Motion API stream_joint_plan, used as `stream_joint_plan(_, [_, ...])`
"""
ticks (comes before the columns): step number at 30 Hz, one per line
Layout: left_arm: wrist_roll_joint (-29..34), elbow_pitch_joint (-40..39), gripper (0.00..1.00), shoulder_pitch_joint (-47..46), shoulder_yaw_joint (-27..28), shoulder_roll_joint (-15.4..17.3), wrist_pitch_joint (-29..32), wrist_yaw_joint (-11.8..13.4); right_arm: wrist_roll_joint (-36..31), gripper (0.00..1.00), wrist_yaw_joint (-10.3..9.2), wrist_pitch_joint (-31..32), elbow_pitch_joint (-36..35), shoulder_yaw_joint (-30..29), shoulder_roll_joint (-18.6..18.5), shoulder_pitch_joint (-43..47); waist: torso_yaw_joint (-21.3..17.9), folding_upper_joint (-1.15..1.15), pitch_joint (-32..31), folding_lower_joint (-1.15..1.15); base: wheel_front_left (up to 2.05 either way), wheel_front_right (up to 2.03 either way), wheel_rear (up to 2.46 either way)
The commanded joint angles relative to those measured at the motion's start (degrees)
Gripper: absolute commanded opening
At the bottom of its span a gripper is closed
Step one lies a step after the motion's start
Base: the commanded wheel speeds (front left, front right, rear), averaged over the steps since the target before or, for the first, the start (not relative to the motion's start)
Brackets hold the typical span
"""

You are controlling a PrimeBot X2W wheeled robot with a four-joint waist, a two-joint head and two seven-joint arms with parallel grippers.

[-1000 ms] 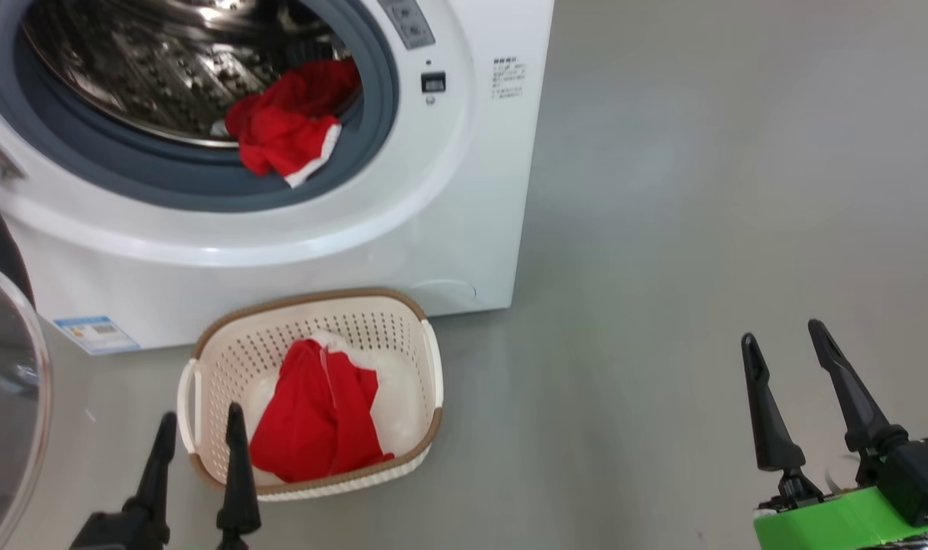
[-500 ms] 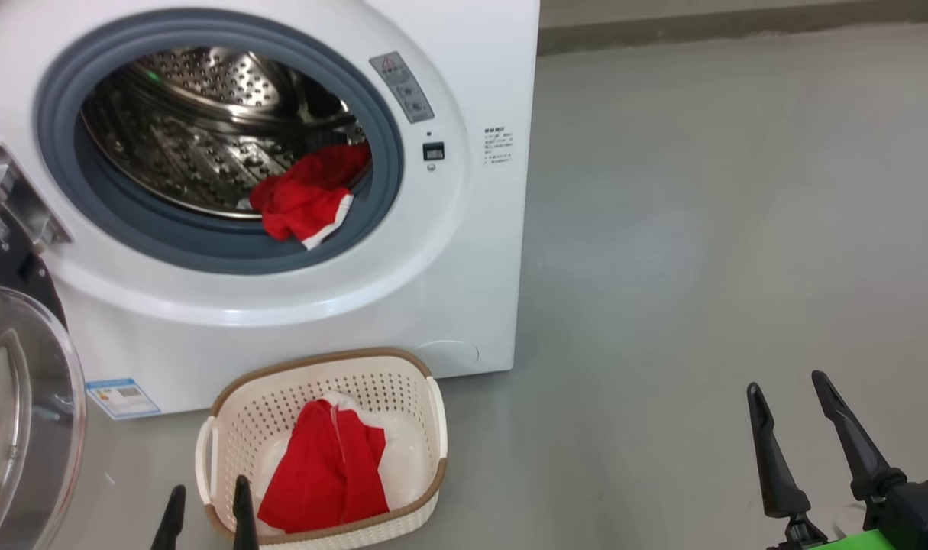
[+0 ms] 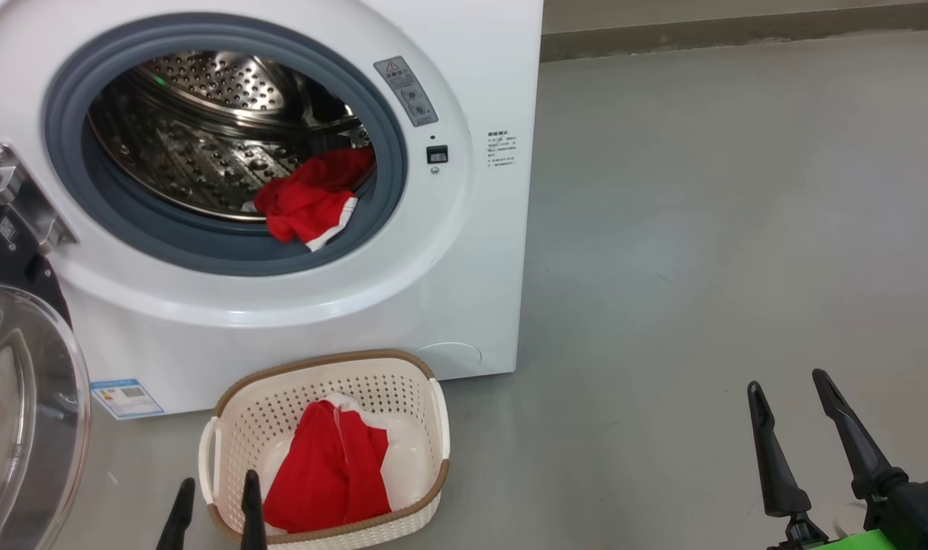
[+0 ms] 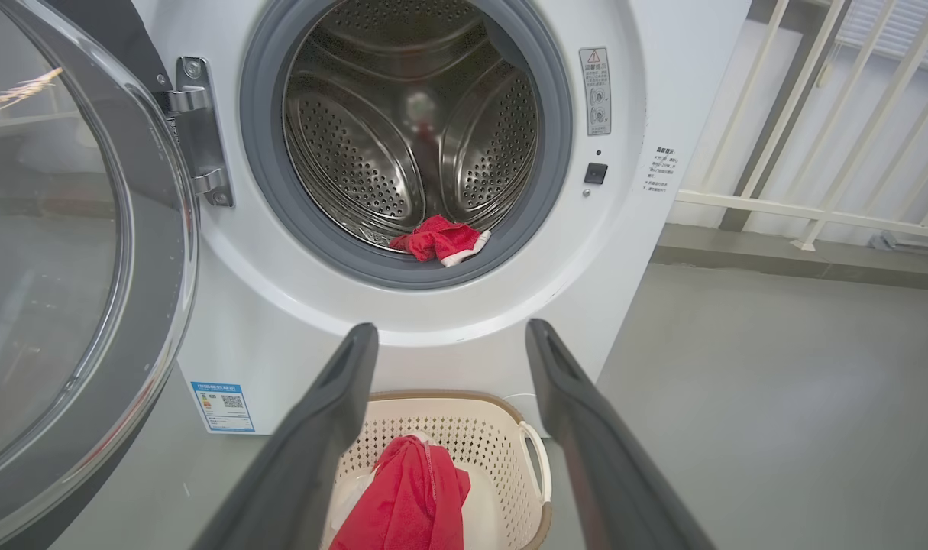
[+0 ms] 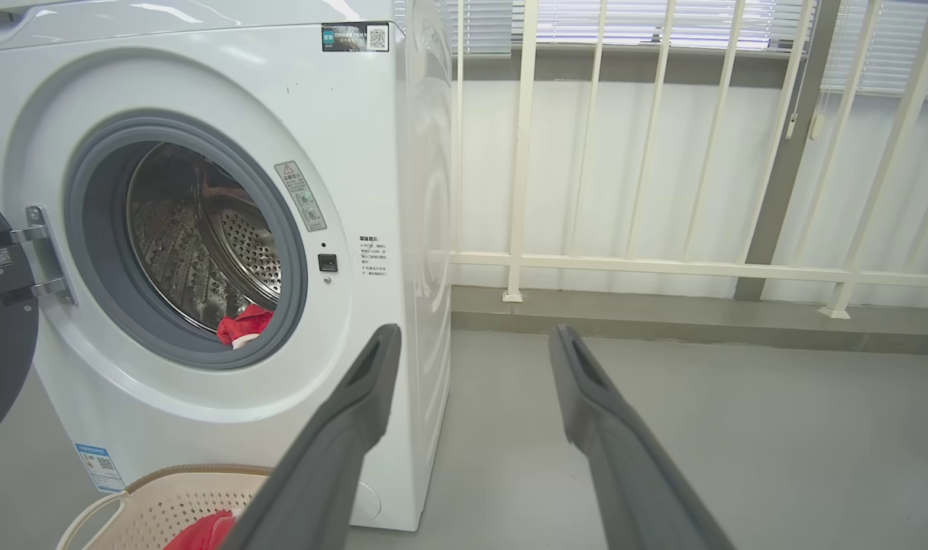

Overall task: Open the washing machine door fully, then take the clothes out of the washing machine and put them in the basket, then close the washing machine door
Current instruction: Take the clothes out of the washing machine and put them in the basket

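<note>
The white washing machine (image 3: 464, 229) stands with its door (image 3: 21, 412) swung wide open to the left. One piece of the red clothes (image 3: 311, 202) with white trim lies on the grey ring at the drum's mouth. Another red and white piece (image 3: 326, 477) lies in the cream basket (image 3: 425, 397) on the floor before the machine. My left gripper (image 3: 218, 480) is open and empty at the basket's near left corner. In the left wrist view the left gripper (image 4: 450, 328) hangs above the basket (image 4: 502, 416). My right gripper (image 3: 786, 380) is open over bare floor, far right.
Grey floor (image 3: 700, 229) stretches to the right of the machine. A white railing (image 5: 662, 263) with blinds behind it runs along a low kerb (image 5: 662, 317) beyond the machine. The open door (image 4: 66, 229) juts out on the left.
The head camera has tilted up, so the whole picture has slid down and both grippers sit lower in it. The clothes, basket and door have not moved.
</note>
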Motion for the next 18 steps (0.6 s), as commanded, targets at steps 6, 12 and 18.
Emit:
stream_joint_plan(6, [-0.5,-1.3,1.0,-0.6,1.7,0.9,-0.8,-0.3,-0.2,1.0,0.34,-0.4,-1.8,1.4,-0.9,-0.3,0.2,0.0,0.4,0.0,0.0,0.0,0.0])
stream_joint_plan(12, [-0.7,-1.1,1.0,-1.0,1.7,0.8,-0.9,-0.4,-0.2,1.0,0.34,-0.4,-2.2,1.4,-0.9,-0.5,0.4,0.0,1.6,0.0,0.0,0.0,0.0])
stream_joint_plan(18, [-1.1,-1.7,1.0,-2.7,1.6,0.7,-0.9,-0.6,0.1,1.0,0.34,-0.4,-2.5,1.6,-0.9,-1.4,0.7,0.0,4.5,0.0,0.0,0.0,0.0])
